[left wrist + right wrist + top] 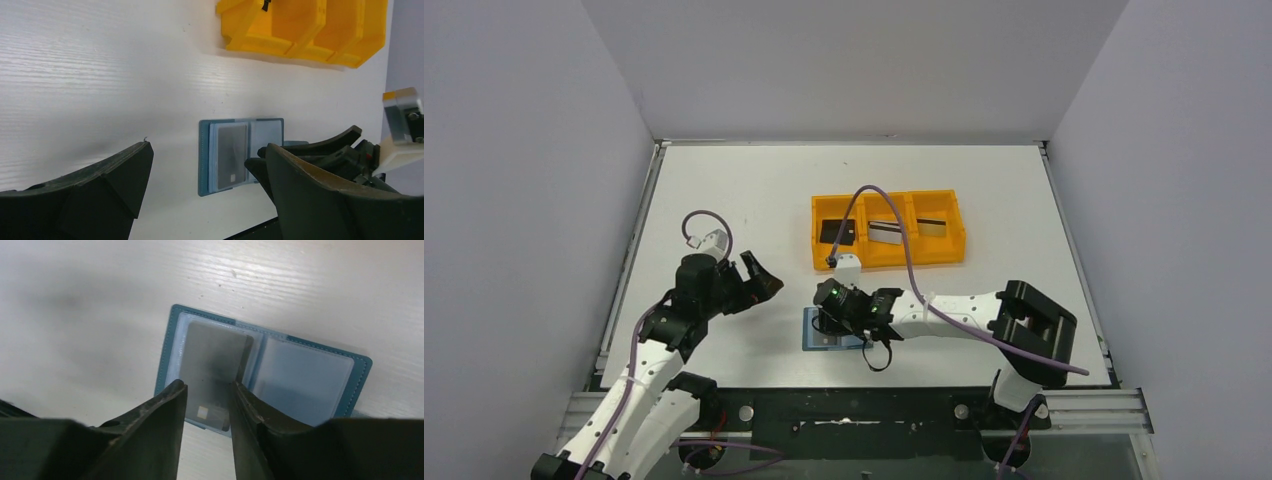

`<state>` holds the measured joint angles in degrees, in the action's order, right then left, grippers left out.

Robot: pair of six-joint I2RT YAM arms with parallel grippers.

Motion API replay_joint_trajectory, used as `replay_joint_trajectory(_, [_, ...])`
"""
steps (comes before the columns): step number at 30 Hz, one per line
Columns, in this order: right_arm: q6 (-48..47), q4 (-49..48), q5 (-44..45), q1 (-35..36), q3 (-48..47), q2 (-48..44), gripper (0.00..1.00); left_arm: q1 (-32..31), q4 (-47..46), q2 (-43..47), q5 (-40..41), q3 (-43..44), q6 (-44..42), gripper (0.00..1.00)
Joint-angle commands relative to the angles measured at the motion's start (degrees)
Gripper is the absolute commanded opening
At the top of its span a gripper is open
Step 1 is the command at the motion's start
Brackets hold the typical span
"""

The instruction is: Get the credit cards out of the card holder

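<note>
Three credit cards (885,231) sit in the orange tray (886,262), one to a compartment, upper centre of the top view. The one at left is black. The middle one is silver-grey and the right one gold, each with a dark stripe.

One more, a grey card (215,360) with a small chip, lies in the left pocket of the card holder (310,375). We see the holder spread open and flat on the white table (724,190), lower centre of the top view. It is close to the table's near edge, with a strip of table between it and the tray.

Right gripper (207,400): jaws part-way open with a narrow gap. Its fingers (165,410) straddle the lower part of the grey card and pinch nothing. We cannot tell whether the tips touch the card.

Left gripper (762,282): jaws wide open, holding nothing, left of the holder and well apart from it.

In the left wrist view the holder's left and upper edges stand free against the table. Its right edge runs under the right gripper.
</note>
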<state>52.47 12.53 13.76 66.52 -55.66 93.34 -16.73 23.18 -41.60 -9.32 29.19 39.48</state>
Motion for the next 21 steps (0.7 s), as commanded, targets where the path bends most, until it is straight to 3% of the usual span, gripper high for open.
replay_joint_trajectory(1, [3.6, 7.2, 4.4, 0.4, -4.9, 3.3, 0.4, 0.4, -1.6, 1.3, 0.5, 2.7, 1.6, 0.84])
replay_joint_trajectory(18, [2.1, 17.0, 7.0, 2.6, -15.2, 14.7, 0.44, 0.5, 4.5, 8.3, 12.7, 3.8, 3.6, 0.85])
replay_joint_trajectory(21, [2.4, 19.1, 7.5, 2.6, -16.4, 16.0, 0.39, 0.4, 4.3, 8.6, 13.1, 3.4, 4.0, 0.85])
